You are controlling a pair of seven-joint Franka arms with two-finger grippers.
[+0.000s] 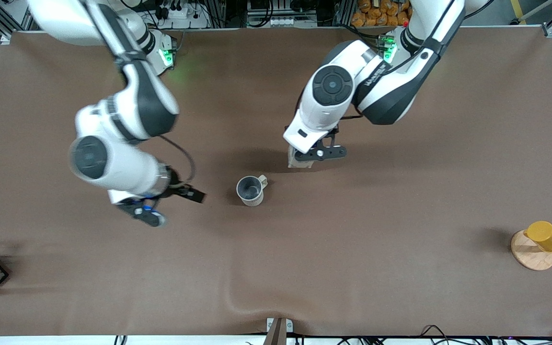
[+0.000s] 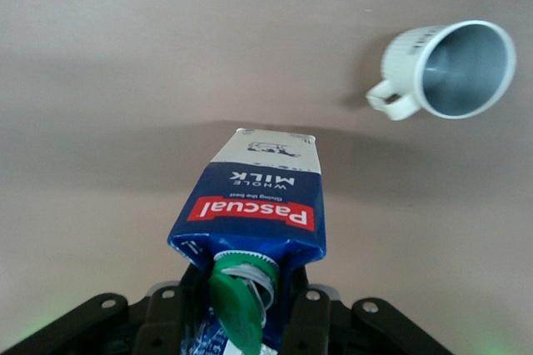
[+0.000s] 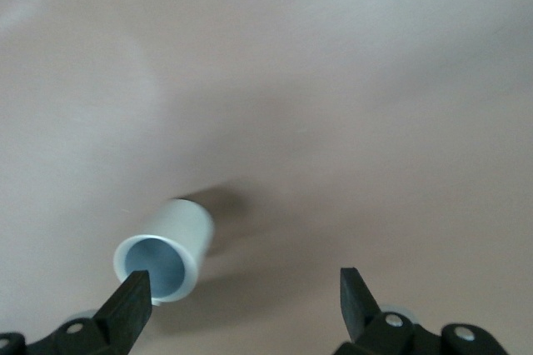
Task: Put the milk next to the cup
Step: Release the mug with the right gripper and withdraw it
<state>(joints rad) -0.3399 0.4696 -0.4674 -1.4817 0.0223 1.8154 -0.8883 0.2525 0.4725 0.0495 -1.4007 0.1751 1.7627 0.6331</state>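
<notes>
The cup (image 1: pixel 250 190) is standing upright on the table (image 1: pixel 352 249). The right gripper (image 1: pixel 168 203) is hanging beside the cup with fingers apart, holding nothing. The left gripper (image 1: pixel 312 155) is clamping the milk (image 2: pixel 254 205) just beside the cup, toward the arm bases.

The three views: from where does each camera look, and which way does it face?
Front view: high across the table, facing both arms; the cup stands mid-table.
Left wrist view: on the left arm, looking down past the left tool, shut on the milk.
Right wrist view: on the right arm, looking down between the open right tool fingers.
All three share the cup.
</notes>
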